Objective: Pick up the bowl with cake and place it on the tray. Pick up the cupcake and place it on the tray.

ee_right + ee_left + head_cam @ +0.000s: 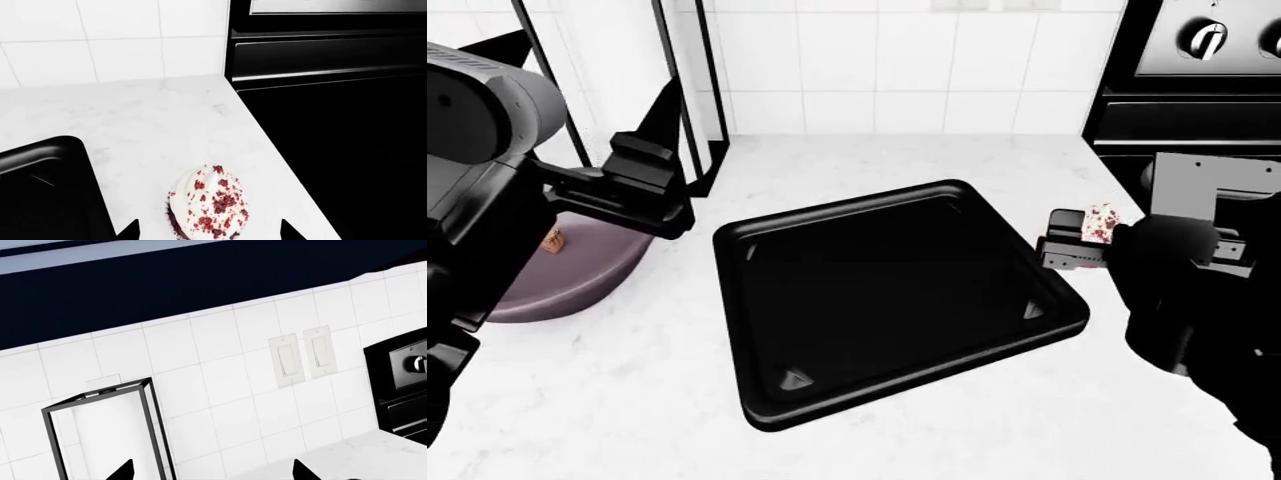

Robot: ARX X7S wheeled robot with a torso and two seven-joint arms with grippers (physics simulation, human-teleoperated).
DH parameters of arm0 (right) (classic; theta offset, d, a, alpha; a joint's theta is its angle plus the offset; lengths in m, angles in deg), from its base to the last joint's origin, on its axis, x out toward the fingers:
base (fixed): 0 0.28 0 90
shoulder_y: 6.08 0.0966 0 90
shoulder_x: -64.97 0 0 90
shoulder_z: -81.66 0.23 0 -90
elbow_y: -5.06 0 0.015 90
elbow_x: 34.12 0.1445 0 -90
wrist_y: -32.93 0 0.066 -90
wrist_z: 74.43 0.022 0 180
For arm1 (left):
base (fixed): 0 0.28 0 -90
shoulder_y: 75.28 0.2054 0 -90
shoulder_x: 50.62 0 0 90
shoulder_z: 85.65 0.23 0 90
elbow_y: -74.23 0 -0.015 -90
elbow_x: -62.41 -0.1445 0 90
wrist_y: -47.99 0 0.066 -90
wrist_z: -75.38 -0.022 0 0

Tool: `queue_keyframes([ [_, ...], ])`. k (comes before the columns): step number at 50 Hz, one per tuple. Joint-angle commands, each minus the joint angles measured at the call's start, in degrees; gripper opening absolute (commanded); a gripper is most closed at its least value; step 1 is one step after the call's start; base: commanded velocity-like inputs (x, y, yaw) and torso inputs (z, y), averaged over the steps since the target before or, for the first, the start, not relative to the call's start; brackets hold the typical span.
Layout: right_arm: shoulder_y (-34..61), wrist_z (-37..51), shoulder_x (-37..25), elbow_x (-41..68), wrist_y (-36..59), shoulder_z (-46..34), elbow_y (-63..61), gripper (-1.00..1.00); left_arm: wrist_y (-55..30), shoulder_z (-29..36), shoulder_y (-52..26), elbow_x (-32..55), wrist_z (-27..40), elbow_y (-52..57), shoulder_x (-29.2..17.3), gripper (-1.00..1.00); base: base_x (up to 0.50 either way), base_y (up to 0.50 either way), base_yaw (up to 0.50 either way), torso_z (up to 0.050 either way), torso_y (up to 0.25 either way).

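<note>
**Right wrist view: open fingers still short of the cupcake**

Right wrist view puts the cupcake (208,204) at the bottom centre of the frame, standing on the white tabletop (153,115) just beyond the two dark tips of the right gripper (209,231), whose fingers (128,231) are spread wider than the wrapper and touch nothing. The tray (47,185) fills the lower left corner, its rim just beside the cupcake.

In the head view the tray (894,285) sits in the middle of the frame and holds nothing. The cupcake (1101,222) shows at centre right, partly hidden by the right gripper (1081,240). The bowl (567,275) rests on the tabletop at the left edge, off the tray, with the cake (555,240) inside it. The left gripper (647,160) hangs above the bowl's far side; in the left wrist view its fingers (123,471) are spread, with only wall tiles between them, so it holds nothing.

Neither item is on the tray yet; the cupcake grasp looks like the step in hand. To do it well, I would centre the cupcake between the tips, lower them to wrapper height rather than the soft frosting, and close gently. Lift clear of the raised rim before moving across.
</note>
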Motion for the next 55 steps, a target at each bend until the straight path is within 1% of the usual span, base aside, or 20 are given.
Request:
queue_keyframes([
  [1, -0.22, 0.12, 0.6, -1.01, -0.79, -0.46, 1.37, 1.0, 0.21, 0.19, 0.36, -0.6, -0.4, -0.14, 0.04, 1.0, 0.0, 0.0, 0.0, 0.0, 0.0],
  [25, -0.06, -0.45, 1.46, -2.69, -2.1, -1.38, 4.49, 1.0, 0.61, 0.81, 0.84, -2.27, -1.74, -0.88, 0.37, 1.0, 0.0, 0.0, 0.0, 0.0, 0.0],
  [42, 1.43, -3.38, 3.28, -5.71, -4.13, -4.04, 8.91, 1.0, 1.22, 0.89, 2.17, -3.07, -2.18, -0.78, 0.2, 1.0, 0.0, 0.0, 0.0, 0.0, 0.0],
  [55, 2.39, -3.79, 3.97, -6.8, -4.87, -4.57, 11.37, 1.0, 1.38, 1.13, 2.21, -3.35, -2.35, -1.03, 0.32, 1.0, 0.0, 0.0, 0.0, 0.0, 0.0],
])
